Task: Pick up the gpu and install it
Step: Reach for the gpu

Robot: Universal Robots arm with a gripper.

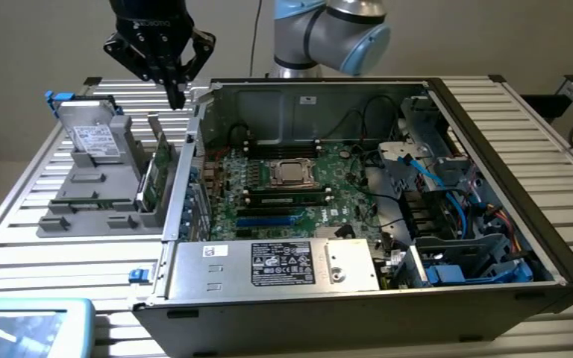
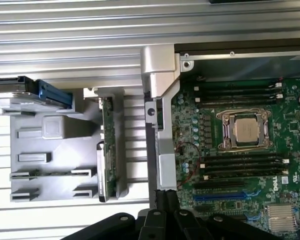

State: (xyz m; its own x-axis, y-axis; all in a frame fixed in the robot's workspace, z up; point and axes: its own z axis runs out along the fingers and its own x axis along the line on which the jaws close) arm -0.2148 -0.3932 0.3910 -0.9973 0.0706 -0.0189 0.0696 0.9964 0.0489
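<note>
Upper left of the exterior view, gripper (image 1: 177, 98): it hangs above the case's left wall, beside the grey holder, and touches nothing. Its fingers (image 1: 175, 86) are pressed together and hold nothing.
gpu (image 1: 157, 168): left of centre in the exterior view, standing on edge in a slot of the holder, just beside the outer wall of the case. The green board face shows and nothing grips the card.
holder (image 1: 87, 201): a grey moulded tray on the slatted counter (image 1: 27, 253). It also carries the hard drive (image 1: 95, 139) with its white label, toward the upper left.
case (image 1: 486, 149): open, with the motherboard (image 1: 297, 190) exposed at centre frame. The blue slots (image 1: 266, 221) at the board's lower middle look free.
Task standing: by my reading the pick has not begun, as the card sits in its slot and is not installed.
Risk, closed fingers: with no gap between them, a descent onto the card's top edge would probably push or tip it rather than straddle it.
Risk, case wall: the card stands so close to the wall that a spread finger could catch the metal rim.
Risk, thin card: an off-centre pinch might twist it in the slot or press on its components.
</note>
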